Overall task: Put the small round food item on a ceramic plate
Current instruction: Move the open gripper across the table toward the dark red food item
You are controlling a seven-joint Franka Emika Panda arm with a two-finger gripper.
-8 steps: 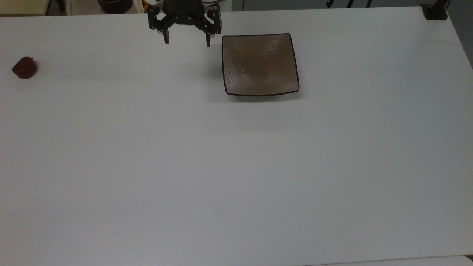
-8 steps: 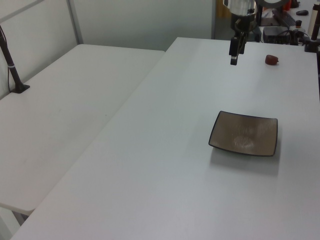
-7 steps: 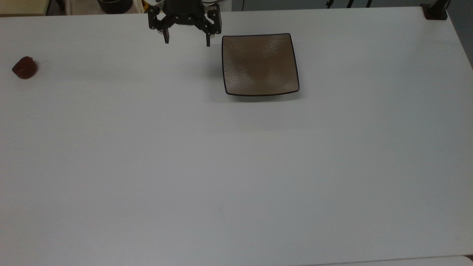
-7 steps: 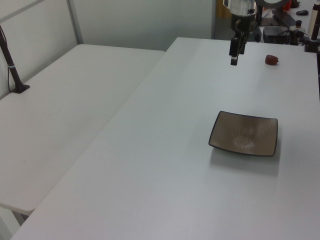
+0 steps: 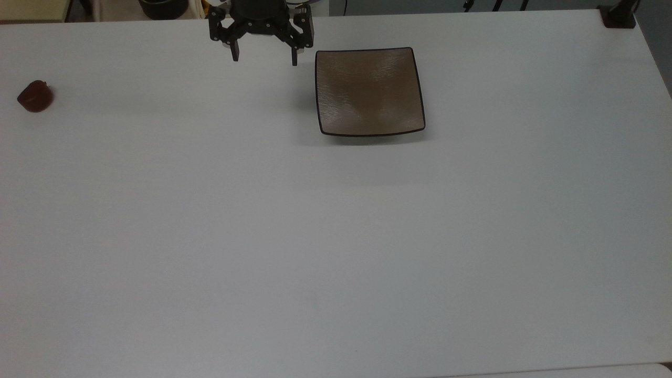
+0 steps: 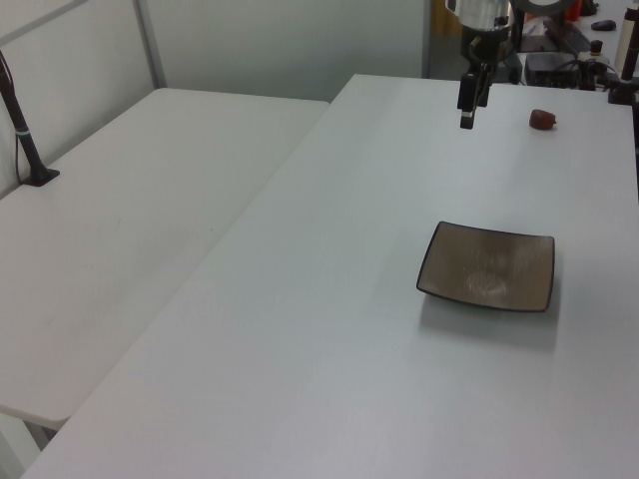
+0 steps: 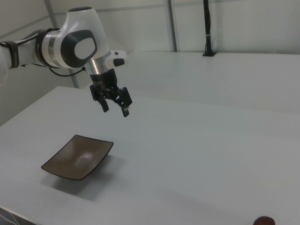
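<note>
Right now the gripper, fingers apart and empty, hangs at the plate's ten o'clock; the food lump sits far at nine o'clock. Glossy and round, it could roll from an off-centre pinch.

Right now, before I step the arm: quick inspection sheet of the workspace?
Surface: white table, bare apart from the two job items.
Food item: small dark red-brown lump on the table at the top view's far left, untouched, far from the plate.
Plate: square tan-brown ceramic plate with dark rim, nothing on it.
Clutter: nothing seen on the table.
Gripper: gripper open, holding nothing, in the air above the table beside the plate, on the top view's left of it.
Cables: a black cable runs up the post in the right view.
Surroundings: second white table alongside; dark post base at the top view's upper right corner.
</note>
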